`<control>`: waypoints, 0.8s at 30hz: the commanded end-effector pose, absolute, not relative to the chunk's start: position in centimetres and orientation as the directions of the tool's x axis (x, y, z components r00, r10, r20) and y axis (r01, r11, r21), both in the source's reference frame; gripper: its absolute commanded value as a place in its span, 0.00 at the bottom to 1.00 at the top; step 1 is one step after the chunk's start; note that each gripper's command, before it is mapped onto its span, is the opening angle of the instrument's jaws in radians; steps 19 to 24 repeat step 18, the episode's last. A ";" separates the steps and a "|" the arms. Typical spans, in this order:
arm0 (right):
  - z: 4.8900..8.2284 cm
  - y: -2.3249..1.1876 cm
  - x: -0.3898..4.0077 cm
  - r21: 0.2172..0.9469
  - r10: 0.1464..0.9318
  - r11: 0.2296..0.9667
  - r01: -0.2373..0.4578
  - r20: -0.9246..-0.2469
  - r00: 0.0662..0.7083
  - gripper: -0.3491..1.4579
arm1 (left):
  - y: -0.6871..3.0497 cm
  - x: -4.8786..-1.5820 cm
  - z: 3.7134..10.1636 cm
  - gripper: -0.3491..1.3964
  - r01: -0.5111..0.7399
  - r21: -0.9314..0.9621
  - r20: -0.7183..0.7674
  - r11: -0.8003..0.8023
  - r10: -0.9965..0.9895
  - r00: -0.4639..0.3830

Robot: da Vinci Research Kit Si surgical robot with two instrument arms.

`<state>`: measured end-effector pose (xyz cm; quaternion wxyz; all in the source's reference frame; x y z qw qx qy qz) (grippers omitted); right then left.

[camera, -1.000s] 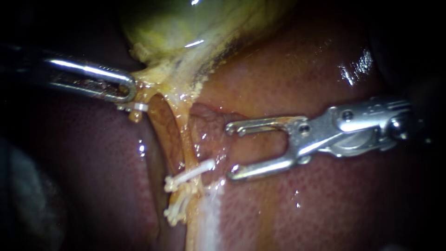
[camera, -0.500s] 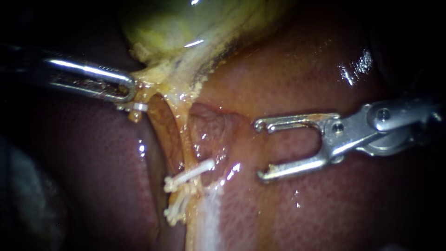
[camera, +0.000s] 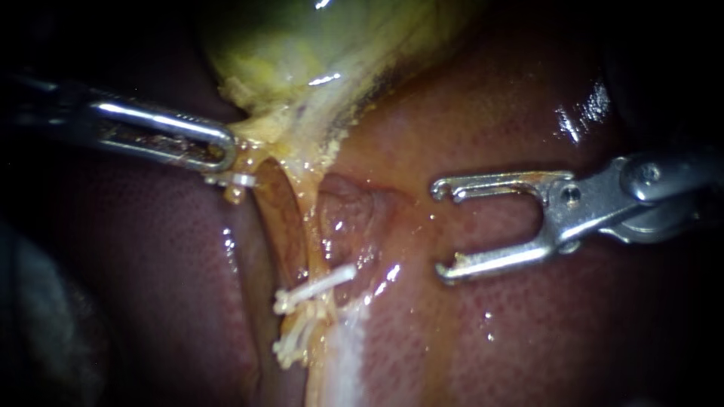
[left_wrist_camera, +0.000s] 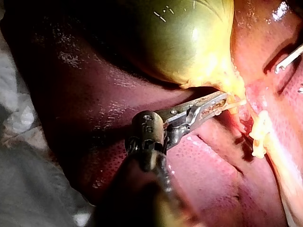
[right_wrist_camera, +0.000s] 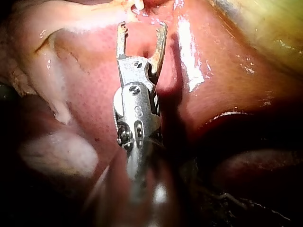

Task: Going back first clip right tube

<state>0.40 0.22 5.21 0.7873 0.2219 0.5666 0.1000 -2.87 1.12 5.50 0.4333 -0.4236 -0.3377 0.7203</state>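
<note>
1. The claw of my left instrument (camera: pixel 225 154) is pinched tight on the yellowish tissue at the narrow end of the gallbladder (camera: pixel 302 53). Its shaft comes in almost level from the left.
2. Just to the right, the right tube (camera: pixel 305 234) runs down from the gallbladder's narrow end over the liver (camera: pixel 490 113).
3. The clip (camera: pixel 317 284), white, sits across the lower part of that tube. Its long axis is slanted: one end points up and to the right, the other down and to the left. A second clip (camera: pixel 292 343), also white, lies just below it.
4. The claw of my right instrument (camera: pixel 441 230) is spread wide and holds nothing. It points left towards the tube, apart from the clip and over the liver.
</note>
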 end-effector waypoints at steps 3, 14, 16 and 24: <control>5.21 0.21 0.39 0.462 0.408 0.882 0.095 -0.848 0.338 0.47 | 1.12 -2.96 5.64 0.00 -0.337 -0.853 -0.319 -0.400 0.908 -0.270; 5.20 0.21 0.36 0.462 0.408 0.881 0.097 -0.848 0.338 0.47 | 1.07 -3.08 5.79 0.00 -0.328 -0.854 -0.322 -0.404 0.905 -0.278; 5.20 0.20 0.35 0.462 0.408 0.881 0.097 -0.848 0.338 0.47 | 1.07 -3.08 5.79 0.00 -0.329 -0.854 -0.321 -0.404 0.905 -0.278; 5.20 0.20 0.35 0.462 0.408 0.881 0.097 -0.848 0.338 0.47 | 1.07 -3.08 5.79 0.00 -0.329 -0.854 -0.322 -0.404 0.905 -0.278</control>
